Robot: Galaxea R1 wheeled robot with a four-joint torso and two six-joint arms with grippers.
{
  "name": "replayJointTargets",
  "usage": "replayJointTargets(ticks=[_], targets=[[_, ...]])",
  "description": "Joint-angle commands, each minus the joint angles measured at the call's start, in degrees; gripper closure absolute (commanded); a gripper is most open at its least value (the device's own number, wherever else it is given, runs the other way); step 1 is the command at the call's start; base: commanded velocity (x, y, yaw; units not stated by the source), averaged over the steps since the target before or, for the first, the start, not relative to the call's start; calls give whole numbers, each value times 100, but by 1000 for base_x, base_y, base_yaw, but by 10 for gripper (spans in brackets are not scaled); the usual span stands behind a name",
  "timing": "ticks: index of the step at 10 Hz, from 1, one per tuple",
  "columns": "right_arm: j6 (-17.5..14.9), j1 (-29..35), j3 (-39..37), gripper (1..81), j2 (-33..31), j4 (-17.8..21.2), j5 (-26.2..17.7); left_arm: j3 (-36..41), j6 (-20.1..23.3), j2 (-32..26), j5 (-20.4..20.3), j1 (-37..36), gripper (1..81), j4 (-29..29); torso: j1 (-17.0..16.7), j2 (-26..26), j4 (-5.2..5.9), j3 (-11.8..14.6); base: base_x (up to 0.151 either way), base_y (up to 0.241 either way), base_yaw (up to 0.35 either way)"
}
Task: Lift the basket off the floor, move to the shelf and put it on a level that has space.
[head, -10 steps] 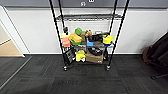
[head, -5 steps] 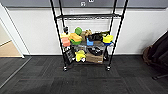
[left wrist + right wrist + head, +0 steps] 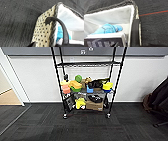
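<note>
Pincer state on either arm cannot be told; beside both wrists sits the basket (image 3: pixel 43 33), a blue plush (image 3: pixel 107 29) inside, on the floor (image 3: pixel 85 127). Ahead, the shelf (image 3: pixel 87 87) looms no nearer than before.

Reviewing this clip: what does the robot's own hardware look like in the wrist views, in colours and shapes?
Little of it can be made out. The left gripper appears as smooth black pieces with rounded edges. The right gripper shows a black pointed tip beside a dark box with pale print that lies in the basket. No cables or markings can be made out.
</note>
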Motion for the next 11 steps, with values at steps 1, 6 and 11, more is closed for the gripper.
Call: replayJointTargets(ticks=[1,6,11], targets=[[127,691,94,10,32,76,-256,82,97,12,252,-546,10,57,0,0,0,0,0,0,0],[181,674,261,811,-83,67,-352,248,133,38,182,-546,811,356,-2,2,0,0,0,0,0],[760,638,1217,811,-671,76,-379,1162,36,-602,252,-546,811,137,-2,2,0,-2,0,0,0]])
